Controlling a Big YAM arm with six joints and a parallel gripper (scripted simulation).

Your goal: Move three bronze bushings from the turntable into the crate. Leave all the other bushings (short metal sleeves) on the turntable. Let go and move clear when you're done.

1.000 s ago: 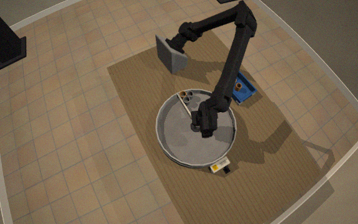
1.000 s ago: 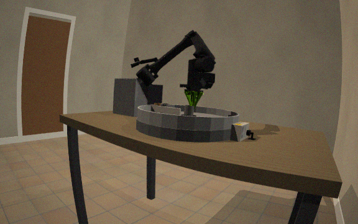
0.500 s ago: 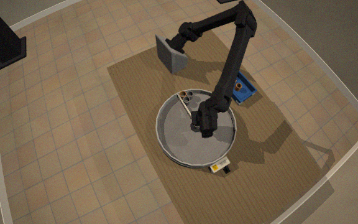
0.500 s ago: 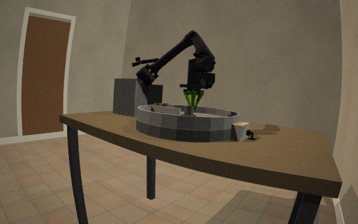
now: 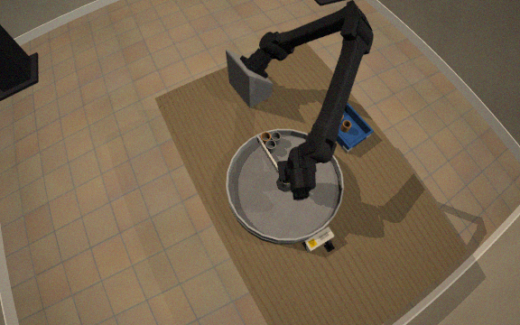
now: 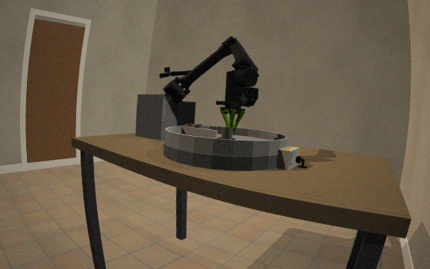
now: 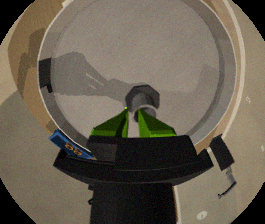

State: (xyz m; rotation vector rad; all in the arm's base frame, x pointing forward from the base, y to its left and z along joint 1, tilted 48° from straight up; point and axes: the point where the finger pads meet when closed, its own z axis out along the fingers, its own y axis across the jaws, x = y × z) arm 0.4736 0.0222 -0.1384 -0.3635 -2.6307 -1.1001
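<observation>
The grey turntable [image 5: 260,208] [image 6: 222,150] [image 7: 133,40] holds one bronze bushing [image 5: 264,141] and two grey bushings [image 5: 276,140] [image 5: 271,148], grouped by the far rim. The blue crate [image 5: 365,136] [image 7: 58,138] is partly hidden by the arm; two bronze bushings [image 7: 69,146] [image 7: 78,151] show in it in the wrist view. My gripper [image 6: 231,127] [image 7: 133,111] has its green fingers a little apart with nothing between them. It points down just above and beside the dark central hub [image 5: 283,184] [image 6: 227,134] [image 7: 151,94]. In the top view the arm hides the fingers.
A cream divider bar [image 5: 268,153] [image 6: 200,132] runs from beside the bushings toward the hub. The turntable's raised rim surrounds them. A white box [image 5: 320,239] [image 6: 289,158] with a black crank stands against its outside. A grey block [image 5: 239,81] [image 6: 149,116] stands by the arm's base.
</observation>
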